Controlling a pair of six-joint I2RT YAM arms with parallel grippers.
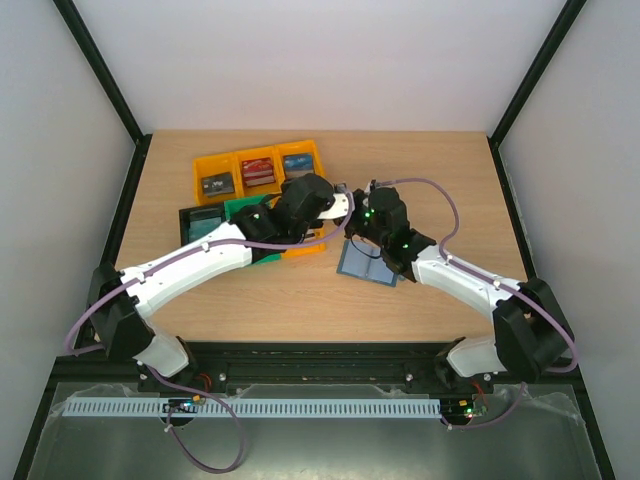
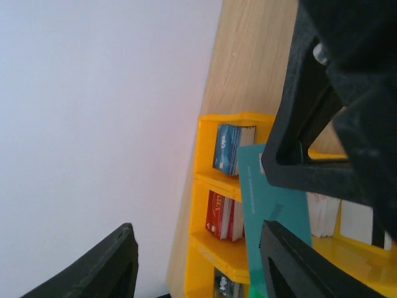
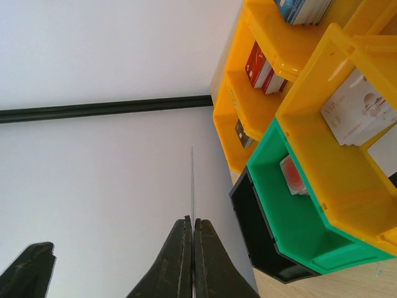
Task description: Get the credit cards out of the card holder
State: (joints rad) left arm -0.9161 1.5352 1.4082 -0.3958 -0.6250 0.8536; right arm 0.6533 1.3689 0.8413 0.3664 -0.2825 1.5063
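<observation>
**Teal card pinched up high, holder open on table**

Card holder (image 1: 365,262) open, flat on table (image 1: 450,200), nr the middle, just right of the bins, partly under the right arm. Pale blue-grey inside showing.

Teal card (image 2: 288,208) out of the holder, up in the air in front of the bins. Right gripper (image 3: 191,220) closed tight on it; in right wrist view only the thin edge sticks up btw the two fingers.

Left gripper (image 2: 197,225) right next to it, jaws apart w/ a clear gap, nothing btw them. Card close by one finger; can't tell if touching.

Behind: orange bins (image 3: 282,43) in a row w/ more cards standing in them, blue cards (image 2: 226,149) at the far end, red cards (image 3: 260,65) in the next slot. White cards (image 3: 356,115) in a nearer orange bin. Green bin (image 3: 291,230) beside that, red-and-white card (image 3: 293,176) lying inside. Black bin (image 3: 248,223) touching the green one on its other side.
</observation>
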